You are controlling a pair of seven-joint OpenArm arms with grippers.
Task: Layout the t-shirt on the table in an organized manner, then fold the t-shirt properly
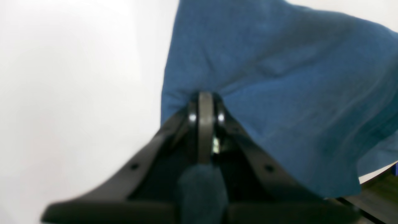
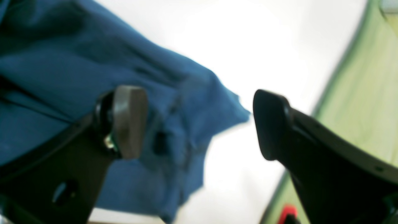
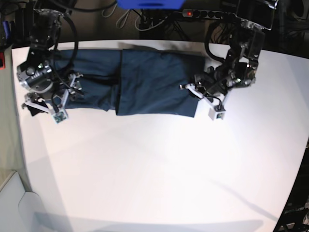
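The dark navy t-shirt (image 3: 149, 82) lies spread in a band along the far side of the white table (image 3: 154, 164), with a folded layer over its middle. My left gripper (image 3: 195, 94) is at the shirt's right end in the base view. In the left wrist view that gripper (image 1: 205, 96) is shut on a pinch of the t-shirt (image 1: 279, 77), and the cloth fans out from the tips. My right gripper (image 3: 46, 108) is at the shirt's left end. In the right wrist view it (image 2: 199, 123) stands wide open, with a corner of the t-shirt (image 2: 174, 93) lying below the gap, not gripped.
The table's curved edge runs close by on the right of the right wrist view, with green floor (image 2: 357, 93) beyond it. Behind the table are cables, a power strip (image 3: 207, 13) and a blue box (image 3: 149, 4).
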